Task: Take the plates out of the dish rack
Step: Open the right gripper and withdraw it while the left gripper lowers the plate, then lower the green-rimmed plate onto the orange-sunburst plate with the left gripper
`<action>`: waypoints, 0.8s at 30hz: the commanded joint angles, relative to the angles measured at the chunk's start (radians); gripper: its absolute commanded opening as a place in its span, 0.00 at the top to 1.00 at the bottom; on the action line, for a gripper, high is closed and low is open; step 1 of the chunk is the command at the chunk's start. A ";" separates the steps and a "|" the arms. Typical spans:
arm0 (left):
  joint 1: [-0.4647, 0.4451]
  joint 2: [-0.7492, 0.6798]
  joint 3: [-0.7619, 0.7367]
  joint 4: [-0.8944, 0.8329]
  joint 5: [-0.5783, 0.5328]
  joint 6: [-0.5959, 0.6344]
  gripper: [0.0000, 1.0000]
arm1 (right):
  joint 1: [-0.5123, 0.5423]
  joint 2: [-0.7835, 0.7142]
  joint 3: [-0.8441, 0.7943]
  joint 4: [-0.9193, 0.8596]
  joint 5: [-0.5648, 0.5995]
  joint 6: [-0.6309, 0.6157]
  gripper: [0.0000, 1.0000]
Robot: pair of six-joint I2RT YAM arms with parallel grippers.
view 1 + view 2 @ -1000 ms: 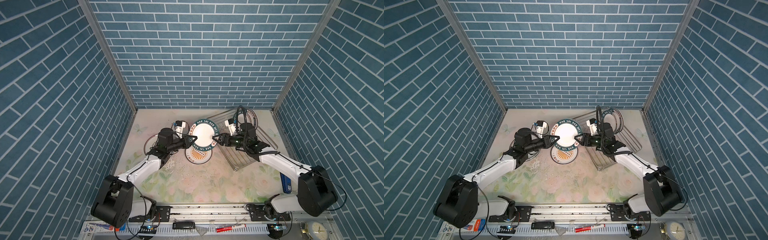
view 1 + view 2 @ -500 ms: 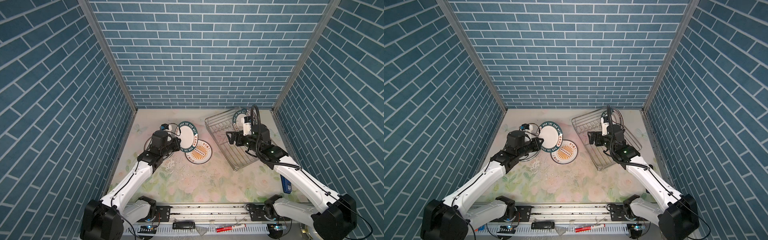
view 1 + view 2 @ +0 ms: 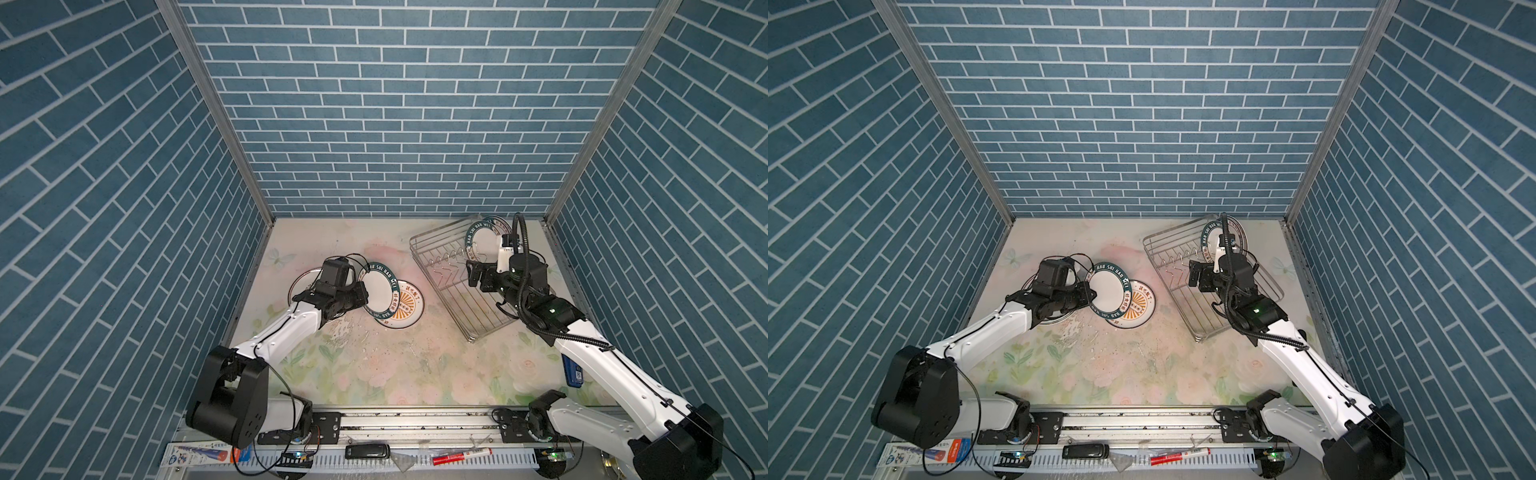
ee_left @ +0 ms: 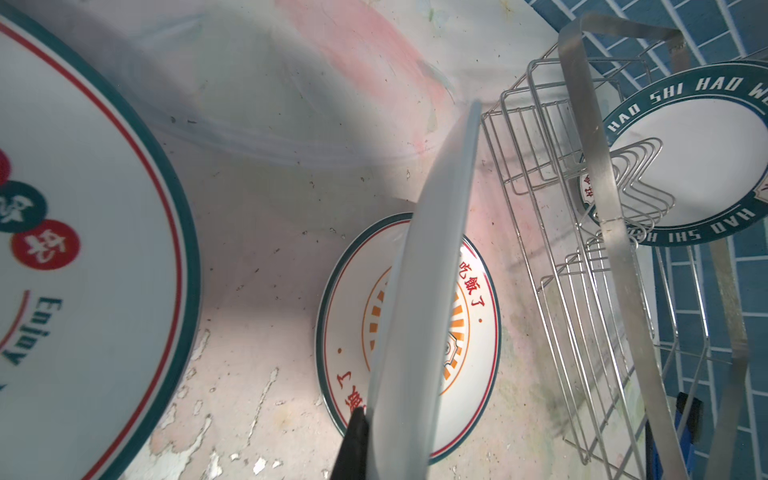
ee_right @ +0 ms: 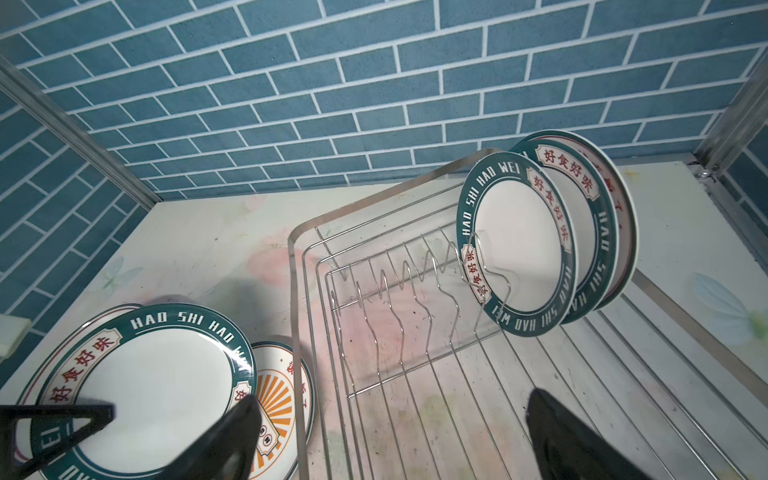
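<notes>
We are partway through. A sunburst plate (image 3: 406,311) and a red-character plate (image 4: 83,249) lie on the table (image 3: 374,365). Our left gripper (image 3: 362,296) is clamped on a green-rimmed plate (image 3: 377,290), which tilts over the sunburst one. Three plates (image 5: 519,249) stand at the far end of the dish rack (image 3: 478,309). Above the rack, our right gripper (image 3: 473,275) hovers empty, fingers wide apart.

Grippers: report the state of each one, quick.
Left gripper: jaws shut on the edge of the green-rimmed plate.
Right gripper: jaws open, holding nothing, over the dish rack.
</notes>
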 commanded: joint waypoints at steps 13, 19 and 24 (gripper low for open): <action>0.021 0.092 0.039 0.046 0.151 -0.066 1.00 | 0.000 -0.007 -0.048 0.016 0.035 -0.036 0.01; 0.038 0.166 0.024 0.130 0.250 -0.118 0.98 | 0.000 0.002 -0.050 0.025 0.014 -0.038 0.01; 0.040 0.204 0.029 0.142 0.270 -0.127 0.97 | -0.002 -0.013 -0.057 0.034 0.011 -0.039 0.01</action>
